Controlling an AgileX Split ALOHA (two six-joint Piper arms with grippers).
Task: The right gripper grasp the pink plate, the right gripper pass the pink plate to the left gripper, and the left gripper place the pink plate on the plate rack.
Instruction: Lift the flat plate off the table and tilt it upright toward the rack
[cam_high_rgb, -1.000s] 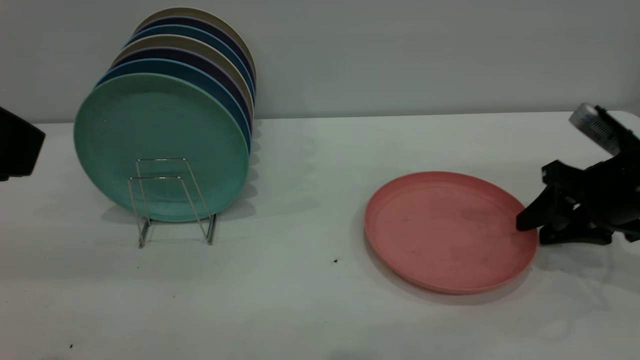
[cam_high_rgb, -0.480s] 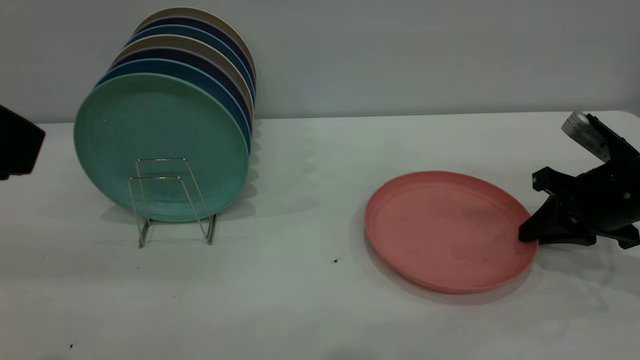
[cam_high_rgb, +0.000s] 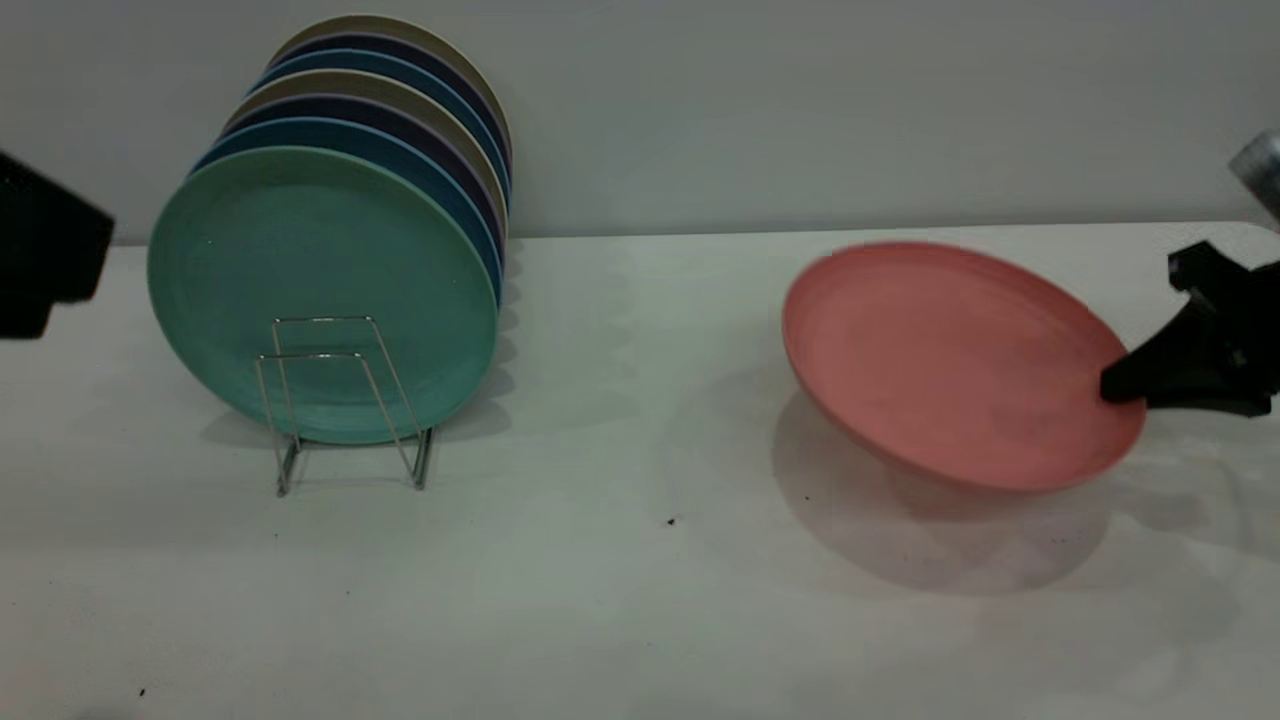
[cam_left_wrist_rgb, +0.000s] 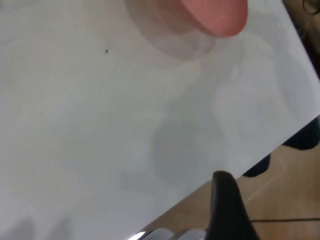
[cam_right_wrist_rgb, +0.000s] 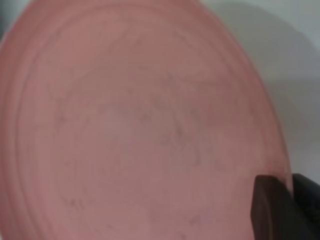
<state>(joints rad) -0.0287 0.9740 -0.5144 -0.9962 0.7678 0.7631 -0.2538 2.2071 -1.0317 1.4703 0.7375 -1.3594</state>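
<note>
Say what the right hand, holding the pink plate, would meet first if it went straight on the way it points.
Probably the table top, soon: the right hand points down and left at bare table; the rack of plates lies farthest along, depth unclear.

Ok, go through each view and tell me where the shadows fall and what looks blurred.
Exterior view: the pink plate, lifted clear, throws a soft shadow on the table; the right pincer pinches its rim. Left wrist view: faint overlapping shadows beneath the plate's edge, with a blurred dark finger in the foreground. Right wrist view: the plate fills the picture, soft.
</note>
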